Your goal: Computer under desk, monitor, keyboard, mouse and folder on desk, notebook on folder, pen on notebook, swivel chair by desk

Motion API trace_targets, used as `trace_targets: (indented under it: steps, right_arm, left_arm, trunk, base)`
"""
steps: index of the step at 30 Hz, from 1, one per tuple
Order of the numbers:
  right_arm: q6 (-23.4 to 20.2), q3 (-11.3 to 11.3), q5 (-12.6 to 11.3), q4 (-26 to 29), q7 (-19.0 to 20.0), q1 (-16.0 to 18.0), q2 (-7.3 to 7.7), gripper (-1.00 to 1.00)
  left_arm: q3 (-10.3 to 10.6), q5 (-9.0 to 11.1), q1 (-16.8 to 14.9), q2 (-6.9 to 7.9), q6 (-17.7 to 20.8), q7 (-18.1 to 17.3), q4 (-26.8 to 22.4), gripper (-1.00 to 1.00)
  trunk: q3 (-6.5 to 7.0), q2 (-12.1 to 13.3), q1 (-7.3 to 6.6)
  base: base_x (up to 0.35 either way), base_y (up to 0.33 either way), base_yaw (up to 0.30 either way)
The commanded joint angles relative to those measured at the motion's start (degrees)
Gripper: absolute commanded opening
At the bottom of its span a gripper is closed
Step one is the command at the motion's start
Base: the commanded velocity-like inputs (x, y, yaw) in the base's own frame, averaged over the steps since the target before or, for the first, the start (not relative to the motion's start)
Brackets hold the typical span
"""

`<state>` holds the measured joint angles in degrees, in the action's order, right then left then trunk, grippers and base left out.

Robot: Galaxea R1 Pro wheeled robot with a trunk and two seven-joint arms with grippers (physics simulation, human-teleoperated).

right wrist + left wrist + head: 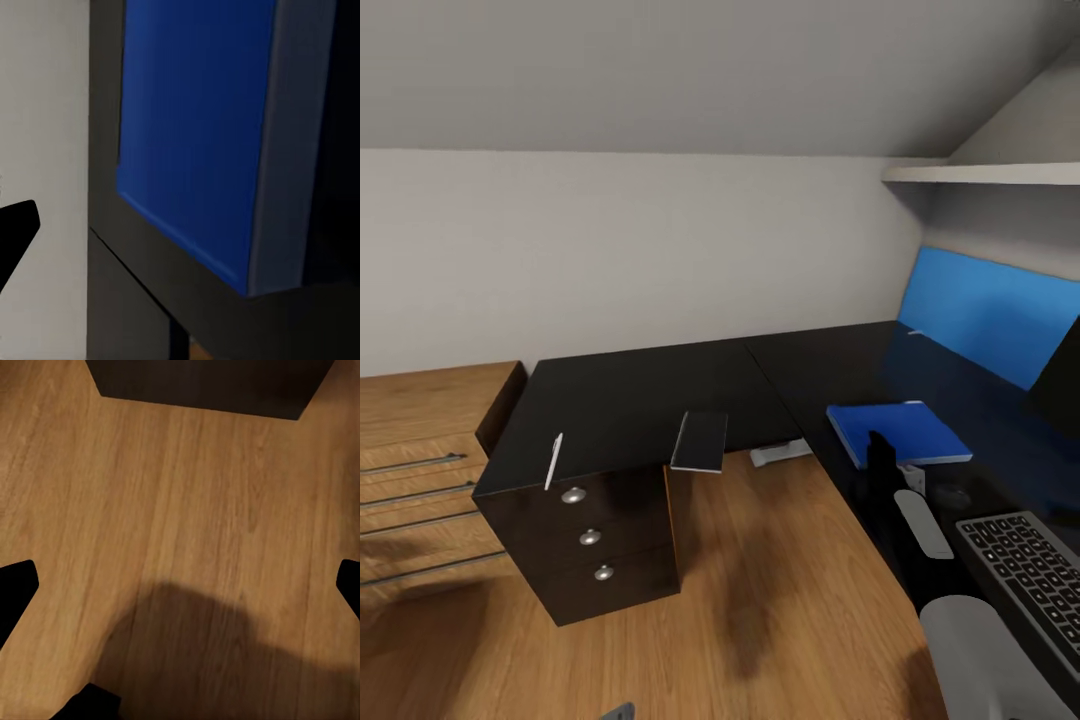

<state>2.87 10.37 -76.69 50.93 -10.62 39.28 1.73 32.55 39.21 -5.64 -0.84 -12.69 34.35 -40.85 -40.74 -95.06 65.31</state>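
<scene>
Head view showed the desk (660,385) as my landmark: the blue folder (898,432) lay flat on its right wing, and the keyboard (1032,575) sat on the same wing, nearer me than the folder. On the desk's left wing, the notebook (699,440) and the white pen (554,461) both overhung the front edge above the drawers (592,537). My right gripper (880,452) reached to the folder's near edge; whether its fingers were wide or narrow I couldn't tell. My left gripper (180,592) hung wide over wooden floor (187,510).

light wooden drawer chest (420,440) beside a black drawer unit (600,545).
</scene>
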Motion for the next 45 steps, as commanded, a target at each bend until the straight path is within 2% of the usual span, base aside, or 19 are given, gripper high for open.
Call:
trace_targets:
  steps: [1,38,41,42,45]
  right_arm:
    - [0.29,-0.08,-0.65,0.04,-0.36,0.0,0.03,1.0]
    - [0.38,-0.31,-0.56,0.49,-0.34,0.0,-0.15,1.0]
    - [0.38,-1.51,-0.54,0.88,-0.35,0.0,-0.15,1.0]
    - [0.45,-4.13,-0.5,1.25,-0.39,0.0,-0.15,1.0]
    - [0.5,-6.81,-0.43,1.42,-0.46,0.0,-0.15,1.0]
  left_arm:
    - [0.33,0.6,-0.07,0.05,-0.41,0.28,-0.02,1.0]
    - [0.34,0.77,-0.07,0.03,-0.3,0.59,0.25,1.0]
    - [0.33,0.78,-0.07,0.03,-0.26,0.59,0.3,1.0]
    - [0.33,0.78,-0.07,0.04,-0.24,0.62,0.32,1.0]
    - [0.32,0.78,-0.07,0.02,-0.24,0.63,0.33,1.0]
  trunk:
    - [0.13,0.39,-0.23]
    - [6.77,15.23,-8.36]
    - [7.31,16.43,-9.01]
    - [7.49,16.84,-9.23]
    - [8.03,18.04,-9.89]
  base:
    - [0.0,0.0,0.0]
    - [0.0,0.0,0.0]
    - [0.0,0.0,0.0]
    - [0.0,0.0,0.0]
    - [0.0,0.0,0.0]
